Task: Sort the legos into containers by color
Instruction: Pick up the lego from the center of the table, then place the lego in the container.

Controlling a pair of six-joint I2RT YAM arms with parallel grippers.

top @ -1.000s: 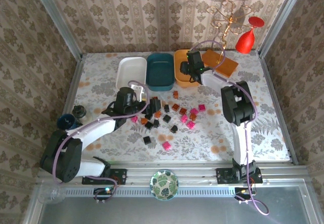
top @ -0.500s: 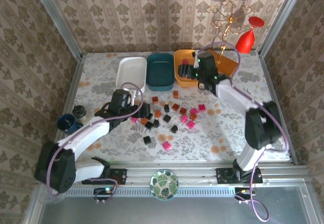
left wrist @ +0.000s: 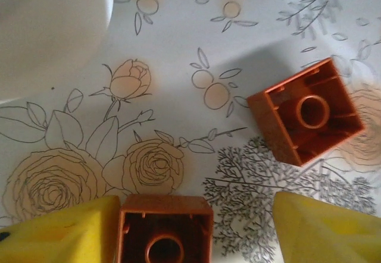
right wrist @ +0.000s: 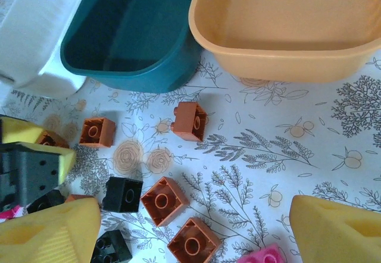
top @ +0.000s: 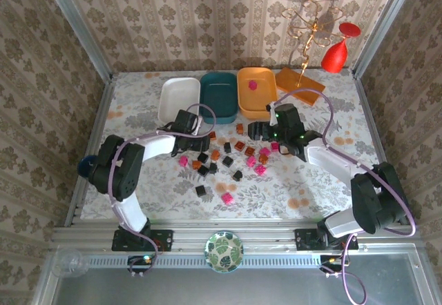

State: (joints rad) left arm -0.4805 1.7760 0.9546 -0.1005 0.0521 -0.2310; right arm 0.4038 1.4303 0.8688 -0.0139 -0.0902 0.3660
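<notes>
Looking from above, the white tub (top: 178,99), teal tub (top: 219,96) and orange tub (top: 257,94) sit side by side at the far edge of the desk (top: 311,174), one pink brick (top: 253,85) lying in the orange tub. The loose bricks (top: 227,161) (pink, black and brown-orange, all mixed) are scattered in front, the left gripper low over them and the right gripper higher.

From the left wrist, the left gripper (left wrist: 195,221) stands partly open around a brown-orange brick (left wrist: 164,230), one finger (left wrist: 59,233) touching it, the other apart.

From the right wrist, the right gripper (right wrist: 195,215) gapes wide, gripping nothing, above bricks resting on the desk.
</notes>
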